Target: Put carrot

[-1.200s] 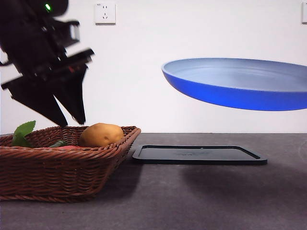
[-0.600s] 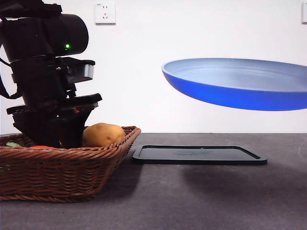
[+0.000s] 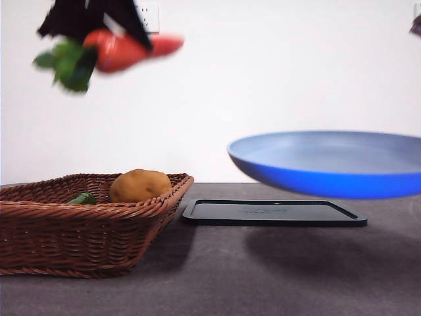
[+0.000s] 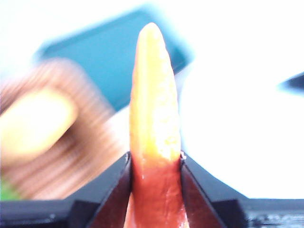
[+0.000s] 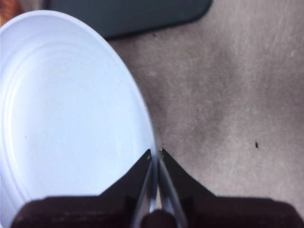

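Note:
The carrot (image 3: 125,49), red-orange with green leaves, hangs high at the top left of the front view, above the basket. My left gripper (image 3: 99,23) is shut on it; in the left wrist view the carrot (image 4: 154,123) is pinched between the two jaws (image 4: 155,164), its tip pointing away. My right gripper (image 5: 156,153) is shut on the rim of a blue plate (image 5: 71,118) and holds it in the air. In the front view the plate (image 3: 329,164) hovers above the black tray (image 3: 273,212).
A wicker basket (image 3: 85,230) stands at the left with a yellow-brown potato (image 3: 139,185) and a smooth, dark-green rounded vegetable end inside. The flat black tray lies on the dark table right of the basket.
My left gripper went down into the basket, shut on the carrot and lifted it high above the basket. The blue plate has come lower toward the tray.

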